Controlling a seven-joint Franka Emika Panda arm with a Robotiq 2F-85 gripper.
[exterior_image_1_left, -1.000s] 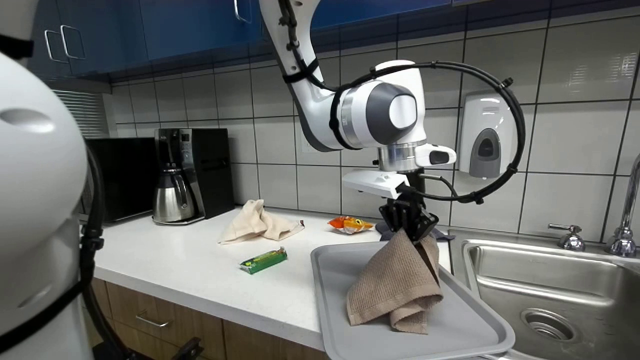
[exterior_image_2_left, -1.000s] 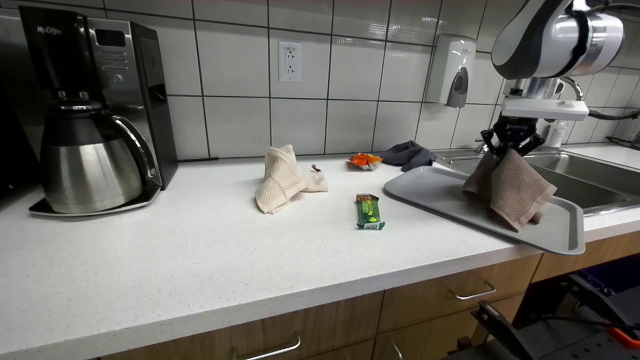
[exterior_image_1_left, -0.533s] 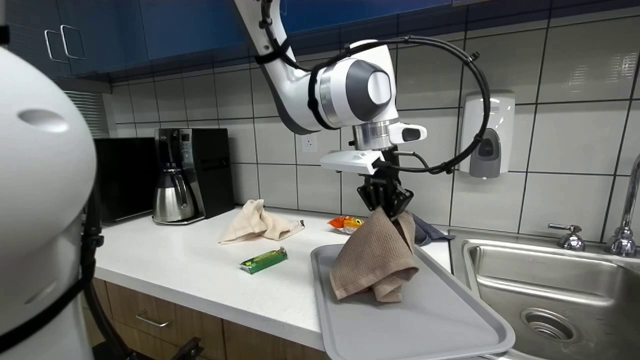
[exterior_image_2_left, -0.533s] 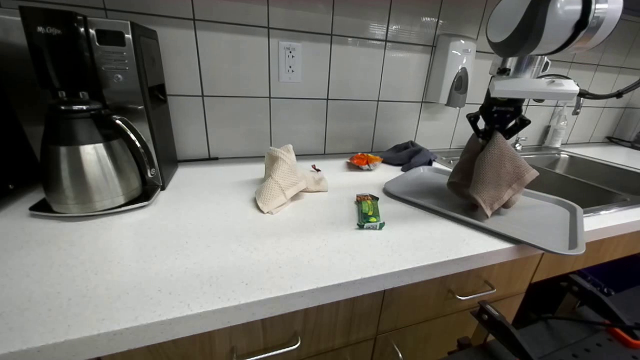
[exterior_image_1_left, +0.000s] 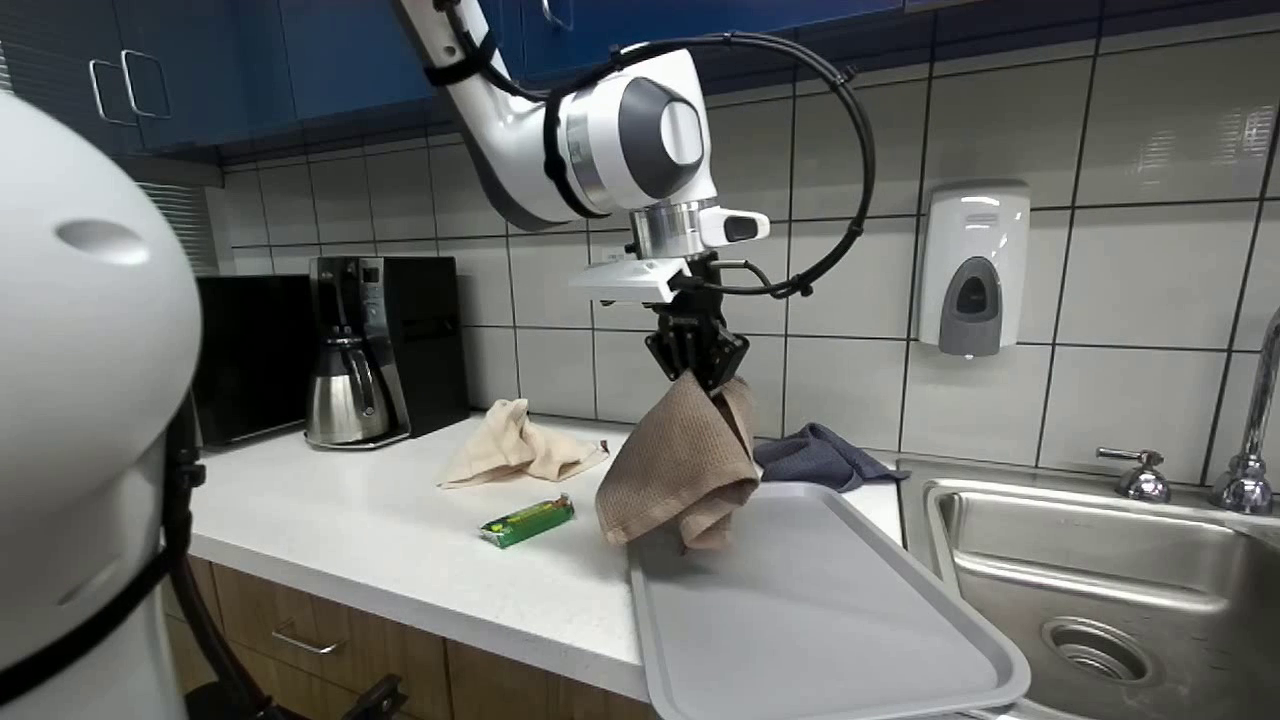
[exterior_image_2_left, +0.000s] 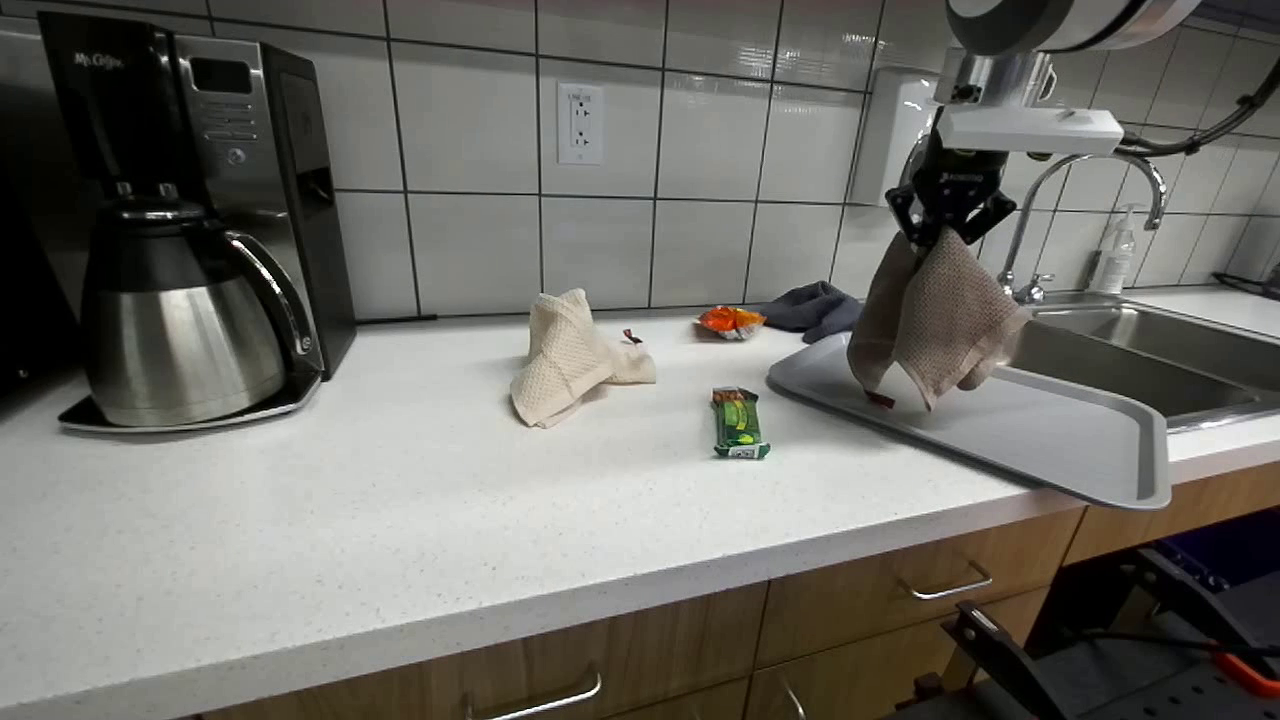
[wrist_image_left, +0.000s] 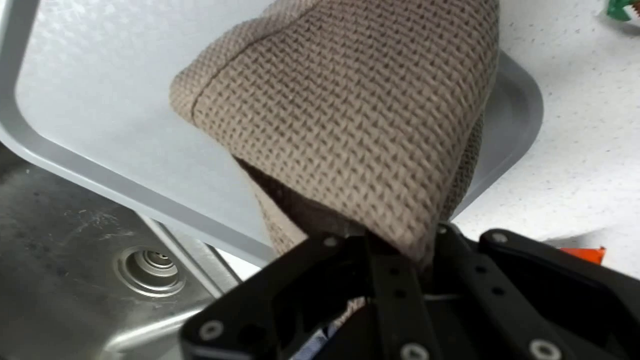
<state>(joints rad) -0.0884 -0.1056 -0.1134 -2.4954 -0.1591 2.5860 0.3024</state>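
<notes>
1. Brown cloth (exterior_image_1_left: 680, 465): pinched at its top and hanging in loose folds beneath the gripper (exterior_image_1_left: 708, 378), above the wall-side end of the grey tray (exterior_image_1_left: 830, 600); contact with that tray, cannot tell.
2. Gripper: closed down almost fully, with a bunch of the brown cloth clamped between; coarse weave and seamed edge plain in the wrist view.
3. Grey tray: resting on the white counter (exterior_image_2_left: 450, 520), just beside the steel sink (exterior_image_1_left: 1100, 530), with front end jutting past the counter's edge.
4. Green snack bar (exterior_image_2_left: 740, 424): lying flat on the counter, between the cream cloth (exterior_image_2_left: 575, 360) and the grey tray in an exterior view.
5. Cream cloth: heaped into a peak, between the coffee maker (exterior_image_2_left: 270, 200) and the green snack bar in that view too.
6. Orange snack packet (exterior_image_2_left: 731, 322): near the tiled wall (exterior_image_2_left: 470, 130), just beside or touching the dark blue cloth (exterior_image_1_left: 822, 458); cannot tell which.
7. Soap dispenser (exterior_image_1_left: 972, 265): fixed to the tiled wall, well above the level of the counter.
</notes>
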